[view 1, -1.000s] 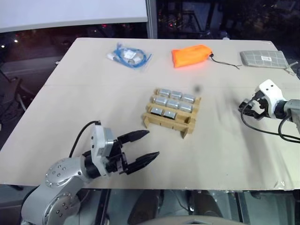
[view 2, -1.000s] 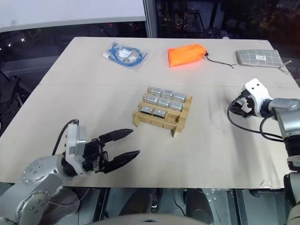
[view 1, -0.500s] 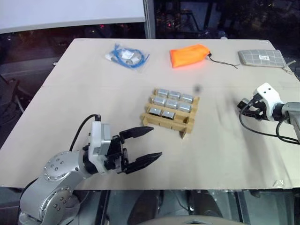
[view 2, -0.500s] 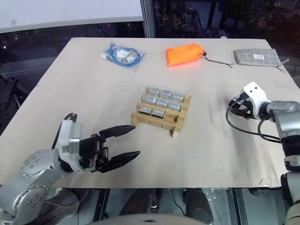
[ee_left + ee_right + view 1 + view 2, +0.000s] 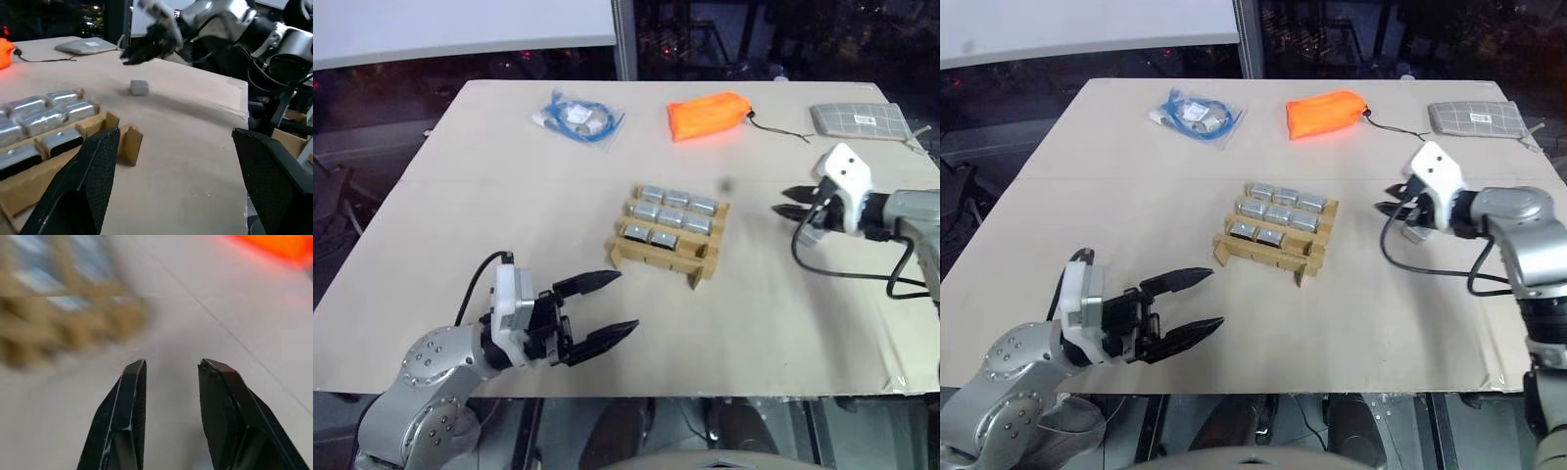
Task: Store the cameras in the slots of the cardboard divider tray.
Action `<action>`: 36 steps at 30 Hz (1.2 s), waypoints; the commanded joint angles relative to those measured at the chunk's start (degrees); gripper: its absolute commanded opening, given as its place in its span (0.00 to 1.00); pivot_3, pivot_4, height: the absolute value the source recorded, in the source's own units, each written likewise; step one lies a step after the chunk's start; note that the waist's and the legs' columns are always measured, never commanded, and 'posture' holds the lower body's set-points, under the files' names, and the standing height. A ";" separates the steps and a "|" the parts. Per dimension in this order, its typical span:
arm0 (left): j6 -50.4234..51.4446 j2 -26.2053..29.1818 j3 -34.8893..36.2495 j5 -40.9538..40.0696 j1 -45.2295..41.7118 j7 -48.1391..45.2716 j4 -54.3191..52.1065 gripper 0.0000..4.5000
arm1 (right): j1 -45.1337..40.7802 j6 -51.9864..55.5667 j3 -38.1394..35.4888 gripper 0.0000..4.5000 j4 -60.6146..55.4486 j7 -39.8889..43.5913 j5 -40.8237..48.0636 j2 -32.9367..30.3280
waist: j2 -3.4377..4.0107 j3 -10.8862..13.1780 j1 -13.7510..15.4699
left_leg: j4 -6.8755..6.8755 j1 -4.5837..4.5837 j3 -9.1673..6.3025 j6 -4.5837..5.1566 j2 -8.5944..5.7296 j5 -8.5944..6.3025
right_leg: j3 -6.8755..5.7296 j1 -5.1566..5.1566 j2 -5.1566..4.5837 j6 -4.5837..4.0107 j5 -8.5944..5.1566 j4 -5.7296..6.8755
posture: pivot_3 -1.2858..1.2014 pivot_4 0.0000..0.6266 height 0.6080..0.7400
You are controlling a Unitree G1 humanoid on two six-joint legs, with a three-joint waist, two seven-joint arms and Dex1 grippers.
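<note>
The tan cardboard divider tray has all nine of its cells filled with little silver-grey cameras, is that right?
Not quite. Eight cells of the tan cardboard divider tray hold silver-grey cameras. The front row's right-hand cell is empty, as the left eye view shows.

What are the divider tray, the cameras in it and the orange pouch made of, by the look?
Divider tray: tan corrugated cardboard, matte, interlocked strips with raw edges.
Cameras: silver-grey casing with a soft sheen, metal or metallised plastic; can't tell.
Orange pouch: soft fabric, probably nylon; wrinkled, with a dark drawcord.

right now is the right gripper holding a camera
No, the right gripper has nothing between its fingers; a loose camera sits on the table.
</note>
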 commanded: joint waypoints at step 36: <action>-4.10 -0.10 -1.07 1.57 1.35 0.15 1.11 0.85 | 3.57 -10.59 -0.48 0.49 24.30 -0.84 -10.38 -2.46 | -0.02 -0.05 0.82 | -0.17 0.03 0.08 -0.01 -0.01 0.01 | 0.04 0.00 -0.01 -0.01 0.00 -0.14 | 0.52 0.24 1.00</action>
